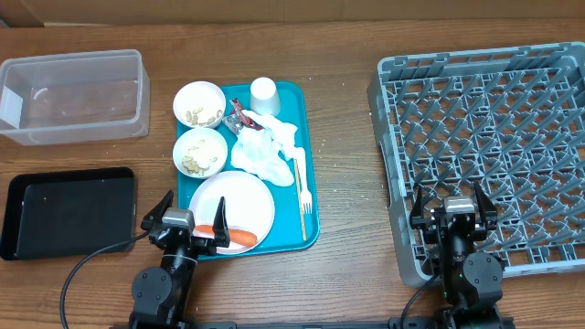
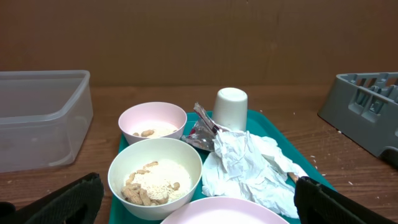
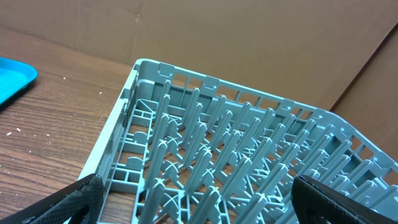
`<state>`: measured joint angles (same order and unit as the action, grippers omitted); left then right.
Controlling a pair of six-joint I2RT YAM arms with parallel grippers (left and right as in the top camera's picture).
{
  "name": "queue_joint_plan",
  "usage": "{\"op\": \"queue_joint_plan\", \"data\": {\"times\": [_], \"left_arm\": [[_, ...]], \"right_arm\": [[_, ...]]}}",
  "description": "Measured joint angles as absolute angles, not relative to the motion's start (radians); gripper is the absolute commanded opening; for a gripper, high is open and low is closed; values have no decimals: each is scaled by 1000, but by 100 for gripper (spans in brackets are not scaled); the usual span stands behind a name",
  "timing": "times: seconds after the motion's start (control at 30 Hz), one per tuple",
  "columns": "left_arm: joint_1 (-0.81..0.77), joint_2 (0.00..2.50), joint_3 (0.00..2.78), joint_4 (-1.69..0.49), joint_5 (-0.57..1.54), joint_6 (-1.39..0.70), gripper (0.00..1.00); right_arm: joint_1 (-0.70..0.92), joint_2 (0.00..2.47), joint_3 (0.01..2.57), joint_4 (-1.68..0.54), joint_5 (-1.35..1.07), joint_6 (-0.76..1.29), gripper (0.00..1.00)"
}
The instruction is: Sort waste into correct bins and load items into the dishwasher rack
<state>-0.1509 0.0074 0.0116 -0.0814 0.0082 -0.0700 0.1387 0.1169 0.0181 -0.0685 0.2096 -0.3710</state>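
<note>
Left gripper (image 1: 187,217) spread, nearer arm; carrot piece (image 1: 240,238) just right of its jaws, long axis crosswise. Right gripper (image 1: 452,205) spread, well apart.

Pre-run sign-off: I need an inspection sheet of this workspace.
Surface: brown wooden table, pale specks scattered.
Job's things: large grey plastic pegged rack, clear rectangular plastic tub and shallow black rectangular tray are all empty. Teal serving tray carries white round plate with orange carrot piece, two small white bowls of beige crumbs, small white cup, crumpled white paper napkins, red-and-white wrapper, slim pale fork.
Clutter: nothing seen.
End effectors: left end effector open above teal tray's near edge; right end effector open above rack's near edge; both empty.
Cables: black cable loops from left arm.
Surroundings: brown cardboard wall.
</note>
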Motion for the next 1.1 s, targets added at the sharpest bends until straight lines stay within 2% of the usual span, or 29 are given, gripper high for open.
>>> {"op": "queue_joint_plan", "data": {"times": [1.1], "left_arm": [[-151,7,12,-78,25,-76,100]], "right_arm": [[139,117,18,-69,210,-371,100]]}}
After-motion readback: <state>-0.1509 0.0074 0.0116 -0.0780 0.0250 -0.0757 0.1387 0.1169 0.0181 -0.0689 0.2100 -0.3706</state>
